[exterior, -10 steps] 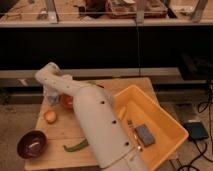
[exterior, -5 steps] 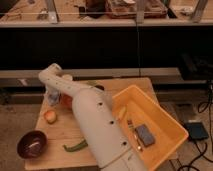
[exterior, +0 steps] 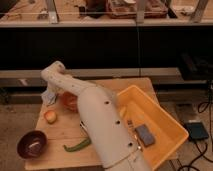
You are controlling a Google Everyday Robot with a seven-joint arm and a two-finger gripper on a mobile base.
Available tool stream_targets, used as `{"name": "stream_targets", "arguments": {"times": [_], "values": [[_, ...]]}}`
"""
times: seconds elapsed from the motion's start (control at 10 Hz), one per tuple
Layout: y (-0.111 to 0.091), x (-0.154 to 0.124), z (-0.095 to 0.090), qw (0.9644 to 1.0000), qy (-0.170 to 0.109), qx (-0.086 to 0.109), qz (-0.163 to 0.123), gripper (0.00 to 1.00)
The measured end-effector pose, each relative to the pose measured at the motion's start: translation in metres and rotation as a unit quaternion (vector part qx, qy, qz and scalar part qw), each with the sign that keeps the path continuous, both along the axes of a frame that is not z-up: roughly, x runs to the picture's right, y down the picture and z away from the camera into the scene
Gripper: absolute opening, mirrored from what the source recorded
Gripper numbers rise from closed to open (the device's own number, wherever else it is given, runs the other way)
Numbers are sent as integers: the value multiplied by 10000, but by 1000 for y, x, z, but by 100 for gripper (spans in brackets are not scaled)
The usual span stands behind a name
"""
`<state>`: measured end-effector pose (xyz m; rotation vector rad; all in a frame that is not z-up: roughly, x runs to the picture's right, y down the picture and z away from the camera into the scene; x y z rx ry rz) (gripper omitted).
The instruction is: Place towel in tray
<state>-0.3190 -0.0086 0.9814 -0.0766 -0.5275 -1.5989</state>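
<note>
The towel (exterior: 48,96), a small pale blue-grey crumpled cloth, lies at the far left edge of the wooden table (exterior: 60,131). My gripper (exterior: 50,92) hangs from the bent white arm and is pressed down into the towel, shut on its folds. The tray (exterior: 165,125), a big deep yellow-orange bin, stands at the table's right side, well away from the gripper. My arm's thick white body crosses the middle of the table and hides part of it.
An orange bowl (exterior: 68,101) sits just right of the towel. A peach-coloured fruit (exterior: 50,116), a dark maroon bowl (exterior: 32,144) and a green pepper (exterior: 77,145) lie nearer the front. A flat dark grey-blue pad (exterior: 145,134) lies in the tray.
The gripper has closed on the towel at the table's left edge. The arm has barely shifted, and the towel has moved a little to the left; nothing else on the table moved.
</note>
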Motion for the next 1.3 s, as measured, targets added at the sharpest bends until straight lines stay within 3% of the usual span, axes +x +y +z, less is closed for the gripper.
{"name": "stream_targets", "arguments": {"times": [0.2, 0.6, 0.7, 0.9, 1.1, 1.3], "values": [[-18, 25, -17, 9999, -79, 98, 118, 0], [-61, 75, -100, 9974, -380, 484, 364, 0], [-61, 91, -131, 9959, -474, 596, 480, 0], [-45, 110, -177, 9934, -677, 706, 602, 2], [-31, 114, -210, 9904, -1058, 679, 578, 18], [-28, 112, -225, 9882, -1310, 617, 495, 36]]}}
